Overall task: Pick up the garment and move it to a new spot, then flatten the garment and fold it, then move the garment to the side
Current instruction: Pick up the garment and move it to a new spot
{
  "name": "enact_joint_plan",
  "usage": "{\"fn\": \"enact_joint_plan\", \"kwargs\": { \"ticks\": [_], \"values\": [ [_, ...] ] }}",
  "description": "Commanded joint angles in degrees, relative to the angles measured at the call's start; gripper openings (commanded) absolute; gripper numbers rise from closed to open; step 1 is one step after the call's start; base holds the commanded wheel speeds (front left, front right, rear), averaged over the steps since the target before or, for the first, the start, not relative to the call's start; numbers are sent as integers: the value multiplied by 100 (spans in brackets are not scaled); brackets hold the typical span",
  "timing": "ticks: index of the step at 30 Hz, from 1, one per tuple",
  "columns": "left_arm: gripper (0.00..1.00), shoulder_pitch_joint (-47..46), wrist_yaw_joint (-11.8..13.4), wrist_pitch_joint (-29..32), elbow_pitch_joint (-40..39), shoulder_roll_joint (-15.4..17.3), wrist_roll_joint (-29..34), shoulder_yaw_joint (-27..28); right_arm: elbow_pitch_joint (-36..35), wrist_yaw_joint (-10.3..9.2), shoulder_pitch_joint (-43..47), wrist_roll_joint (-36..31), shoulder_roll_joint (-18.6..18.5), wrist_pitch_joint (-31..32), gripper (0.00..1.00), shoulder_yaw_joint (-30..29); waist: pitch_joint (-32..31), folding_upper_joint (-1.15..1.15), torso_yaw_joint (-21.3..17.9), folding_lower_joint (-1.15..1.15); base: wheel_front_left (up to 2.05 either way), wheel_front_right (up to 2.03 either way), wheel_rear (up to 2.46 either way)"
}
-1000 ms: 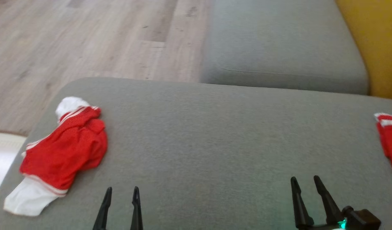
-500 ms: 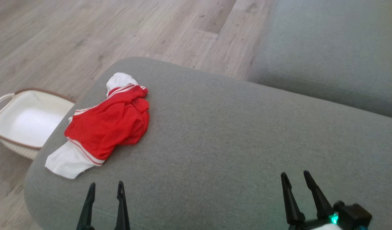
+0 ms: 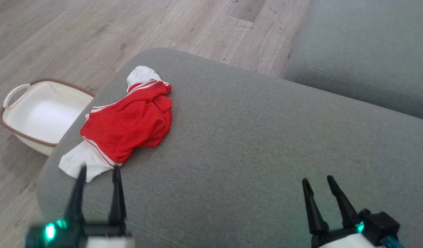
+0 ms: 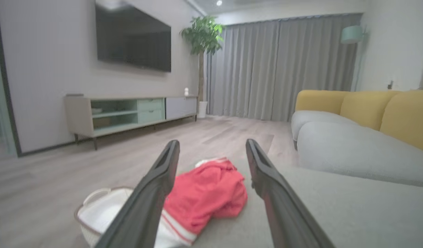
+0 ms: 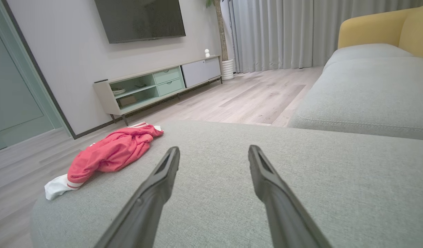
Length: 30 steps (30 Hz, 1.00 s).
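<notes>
My left gripper (image 3: 99,170) hangs blurred, fingers spread, at the white hem of the garment (image 3: 128,124), which lies crumpled at the left end of the cushion (image 3: 249,144). My right gripper (image 3: 317,179) is spread over bare fabric. Beyond, on the floor, the basket (image 3: 68,98) shows a bare white bottom, and the cushion hides its near corner.

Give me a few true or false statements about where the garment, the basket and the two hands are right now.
The red and white garment lies crumpled on the grey cushion. True.
The left hand grips the garment. False: it is open, holding nothing.
A white basket stands on the floor beside the cushion. True.
The right hand is shut. False: it is open above bare cushion.
</notes>
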Motion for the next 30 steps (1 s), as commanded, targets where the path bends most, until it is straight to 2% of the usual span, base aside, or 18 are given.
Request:
{"fn": "enact_joint_plan", "kwargs": {
  "ticks": [1,5,9,14,15,20,24,27,30],
  "values": [
    [100,-716,-105,-37,-236,135,66,235,-210,-4,-51,-64,-40,-70,100,36,34,0,22,0,0,0,0],
    [100,-1876,-459,151,5,551,73,306,-365,-4,78,-215,-148,-70,100,-53,365,0,-26,0,0,0,0],
    [100,-3214,-743,708,362,851,-12,323,-553,-4,-72,-316,-503,-70,100,-58,970,0,-208,0,0,0,0],
    [100,-4819,-1024,1545,1606,1060,-258,79,-761,-4,-340,-336,-976,-70,100,-65,1665,0,-344,0,0,0,0],
    [100,-4819,-1024,1545,1606,1060,-258,79,-761,-4,-340,-336,-976,-70,100,-65,1665,0,-344,0,0,0,0],
    [100,-6087,-1125,2615,3398,1204,-694,-209,-968,-4,-584,-345,-1334,-70,100,-67,2199,0,-525,0,0,0,0],
    [100,-6658,-1140,3471,4662,1229,-1074,-354,-1135,-4,-746,-347,-1555,-70,100,-133,2538,0,-672,0,0,0,0],
    [100,-6855,-1142,3784,5388,1250,-1345,-291,-1234,-4,-770,-361,-1662,-70,100,-224,2734,0,-755,0,0,0,0],
    [100,-6936,-1048,3704,5920,1307,-1424,-191,-1333,-4,-766,-360,-1748,-63,100,-307,2917,0,-813,0,0,0,0]
  ]
}}
